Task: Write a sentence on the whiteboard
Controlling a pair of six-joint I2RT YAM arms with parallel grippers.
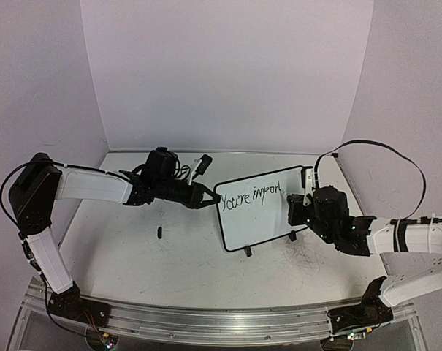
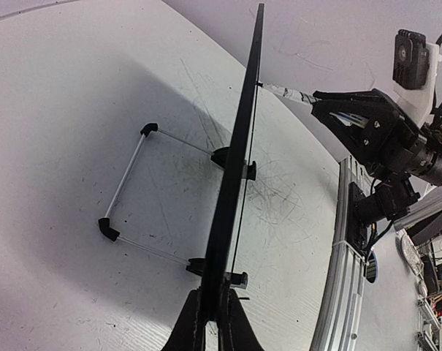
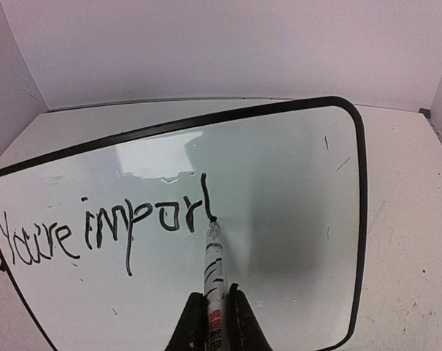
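Pale walls close off the back and both sides of a scuffed white bench (image 1: 169, 256), with a metal rail (image 1: 206, 322) along its near edge carrying the two arm bases. The whiteboard (image 1: 261, 208) stands on the bench between the two sets of jaws, on its long edge and leaning a little backward.

The left jaws are closed on the board's black frame at one short edge. In the left wrist view the whiteboard (image 2: 239, 146) appears edge-on, running straight away from between those jaws. Two black feet (image 2: 235, 276) sit on the bench just ahead of them. A thin wire stand (image 2: 126, 183) lies on the bench on the board's back side.

The right jaws are clamped around a marker (image 3: 215, 270), which sticks straight forward from between them. Its tip touches the whiteboard (image 3: 279, 183) directly in front of the jaws, at the foot of a tall single stroke. The black handwriting reads "You're impor" followed by that stroke, and it runs from the far left of the right jaws to just above them. To the right of the jaws the white surface carries only a few faint marks.

A small dark object (image 1: 159, 232) lies on the bench, apart from the left jaws on the side nearer the arm bases. We cannot tell what it is.
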